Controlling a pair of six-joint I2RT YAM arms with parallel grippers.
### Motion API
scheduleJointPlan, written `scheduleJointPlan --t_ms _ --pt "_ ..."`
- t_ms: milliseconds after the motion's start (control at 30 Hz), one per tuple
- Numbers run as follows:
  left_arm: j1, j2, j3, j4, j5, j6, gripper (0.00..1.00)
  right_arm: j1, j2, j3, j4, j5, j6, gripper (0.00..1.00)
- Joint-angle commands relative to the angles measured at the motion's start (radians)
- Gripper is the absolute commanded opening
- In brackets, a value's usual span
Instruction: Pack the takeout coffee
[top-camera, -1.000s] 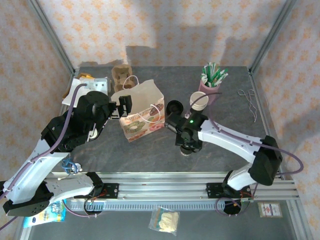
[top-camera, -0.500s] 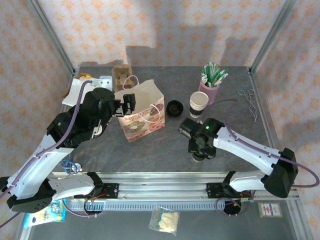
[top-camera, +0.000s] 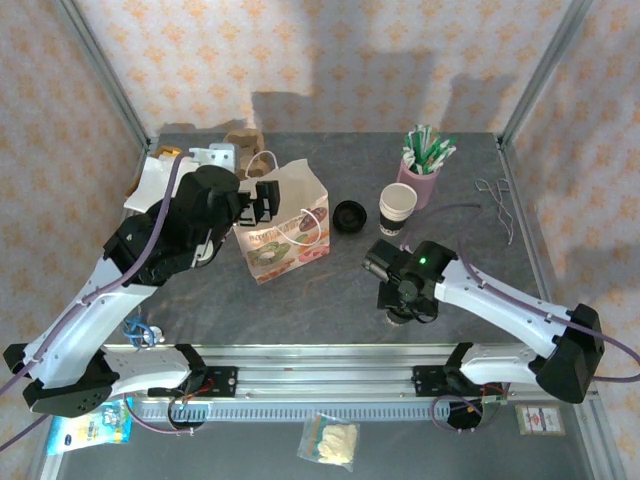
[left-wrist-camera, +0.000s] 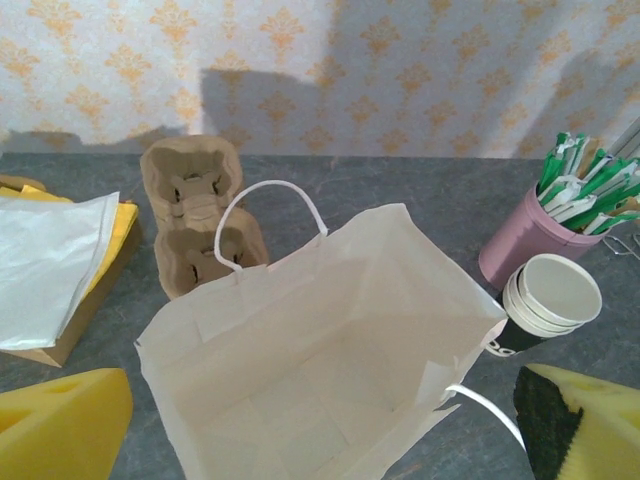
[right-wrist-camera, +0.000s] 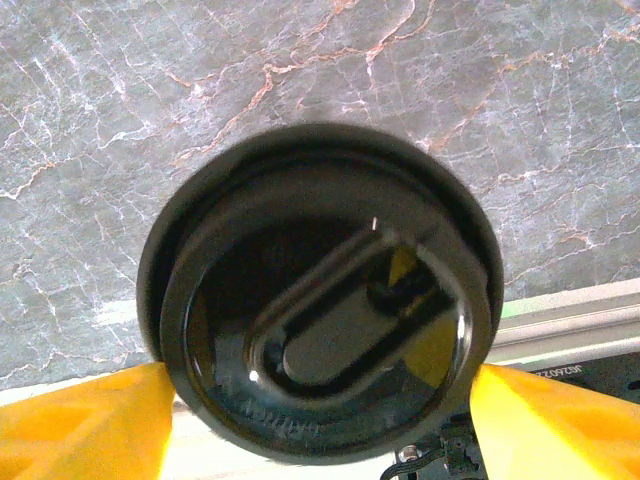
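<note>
While looking down, seeing the takeout coffee (right-wrist-camera: 320, 300) as a glossy black lid (cup hidden), being clamped by the right gripper (right-wrist-camera: 320, 425) near the front edge of the table (top-camera: 330, 290); finding the left gripper (left-wrist-camera: 325, 425) gaping, empty.

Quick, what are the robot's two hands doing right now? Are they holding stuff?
Left gripper: open, holding nothing, above the paper bag.
Right gripper: closed on the lidded takeout coffee.
</note>
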Motion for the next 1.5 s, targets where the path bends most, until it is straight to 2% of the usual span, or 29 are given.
scheduleJointPlan --t_ms 0,200,367,500,600,700,767,900,1033,1200,1400,1467 --pt "0.009 0.004 0.037 0.012 0.004 0.020 0.99 -0.009 0.016 0.033 -0.035 0.053 0.004 0.78" --pt "0.010 0.007 0.052 -0.006 -0.012 0.015 0.99 -0.015 0.025 0.119 -0.046 0.065 -0.021 0.84" --pt "0.011 0.059 0.124 -0.108 -0.032 0.000 0.99 -0.015 0.022 0.280 -0.046 0.066 -0.048 0.87" --pt "0.016 0.151 0.243 -0.242 0.067 0.041 0.99 -0.036 0.036 0.500 -0.045 0.080 -0.132 0.88" --pt "0.015 0.209 0.288 -0.316 0.175 0.097 0.98 -0.127 0.041 0.677 -0.045 0.060 -0.198 0.90" --pt "0.016 0.265 0.275 -0.381 0.225 0.133 0.94 -0.214 0.067 0.811 -0.044 0.028 -0.245 0.90" --pt "0.016 0.287 0.231 -0.382 0.250 0.145 0.89 -0.235 0.091 0.855 -0.044 0.010 -0.261 0.90" --pt "0.015 0.301 0.136 -0.359 0.309 0.147 0.80 -0.243 0.089 0.818 0.002 -0.027 -0.266 0.90" --pt "0.015 0.304 0.072 -0.346 0.305 0.158 0.72 -0.252 0.030 0.703 0.089 -0.072 -0.258 0.90" --pt "0.015 0.285 0.003 -0.278 0.307 0.183 0.66 -0.266 -0.007 0.618 0.139 -0.091 -0.254 0.90" --pt "0.015 0.311 0.013 -0.253 0.324 0.170 0.36 -0.270 -0.019 0.592 0.154 -0.094 -0.257 0.90" --pt "0.015 0.325 0.037 -0.264 0.335 0.154 0.29 -0.271 -0.020 0.587 0.158 -0.091 -0.257 0.91"
